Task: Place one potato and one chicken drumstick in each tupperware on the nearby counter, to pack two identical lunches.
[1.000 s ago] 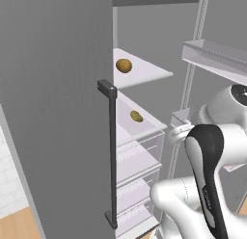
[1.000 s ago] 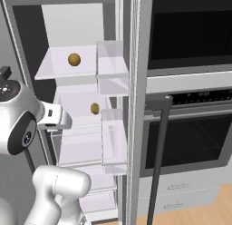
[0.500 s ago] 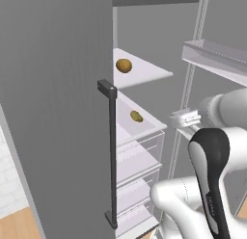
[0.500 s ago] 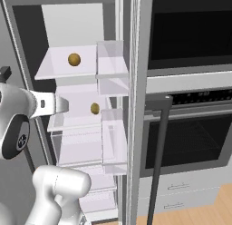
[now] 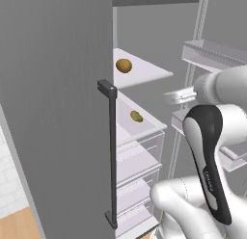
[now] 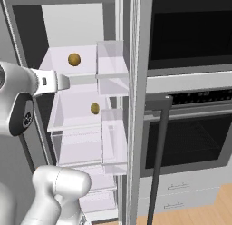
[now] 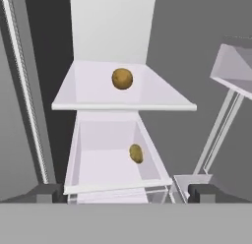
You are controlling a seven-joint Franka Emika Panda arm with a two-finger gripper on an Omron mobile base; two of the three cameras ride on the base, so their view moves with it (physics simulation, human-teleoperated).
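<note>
Hand view looked into an open fridge [image 7: 110,31] from just outside it. At the left stood the dark inner wall of the fridge; the gripper [image 7: 125,193] showed as two dark fingertips [image 7: 47,193] spread wide apart at the bottom, with nothing between them.

One potato [image 7: 122,78] rested near the middle of the upper shelf [image 7: 74,95], slightly toward its back edge. A second potato [image 7: 136,153] lay on the lower shelf [image 7: 93,169], close to its right edge. To the right hung the door bins [image 7: 231,66]. No drumstick, container or counter could be located in these pictures.

In the left base view, the grey fridge door [image 5: 53,112] with its dark vertical handle [image 5: 112,156] stood at the left, and the gripper [image 5: 179,95] was level with the gap between the two shelves.

Probable faults from this position:
- The smooth, rounded potato could roll off toward the back of the shelf if one fingertip met it first.
- A low approach could strike the front edge of the upper shelf.
- The arm's forearm could catch the door bins on entry.

A brand label was visible on the robot's arm.
</note>
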